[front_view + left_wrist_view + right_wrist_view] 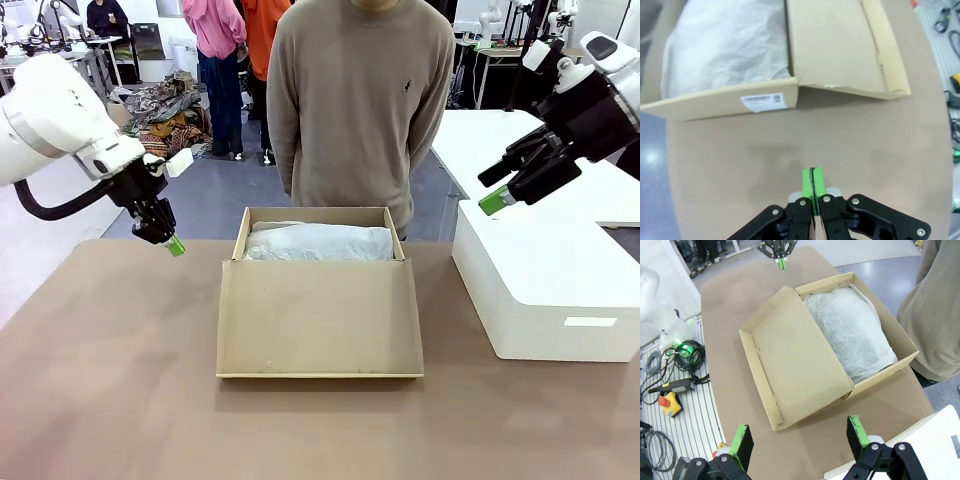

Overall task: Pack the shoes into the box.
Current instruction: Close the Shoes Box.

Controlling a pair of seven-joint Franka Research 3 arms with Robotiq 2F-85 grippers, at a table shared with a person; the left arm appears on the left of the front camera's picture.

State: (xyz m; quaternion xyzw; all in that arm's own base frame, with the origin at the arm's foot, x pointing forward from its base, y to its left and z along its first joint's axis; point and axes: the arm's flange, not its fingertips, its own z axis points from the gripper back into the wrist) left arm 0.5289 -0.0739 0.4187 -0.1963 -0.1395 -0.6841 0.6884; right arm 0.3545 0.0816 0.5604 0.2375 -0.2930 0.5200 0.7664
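The brown cardboard box [398, 235] stands open at the middle of the table. Its lid flap [318, 318] lies flat toward me. Crinkled white tissue paper [320, 242] covers the inside, and the shoes are hidden from view. My left gripper [176, 245] hangs shut and empty above the table, left of the box. In the left wrist view the box wall [715, 102] lies beyond the closed green pads [813, 182]. My right gripper [492, 190] is open and empty, raised to the right of the box. The right wrist view looks down on the box [885, 371] between the spread fingers [801, 432].
A bigger white rounded box [550, 290] sits at the table's right side, under my right gripper. A person in a beige sweater [360, 100] stands just behind the cardboard box, hands out of sight. Bare brown table lies left of and in front of the box.
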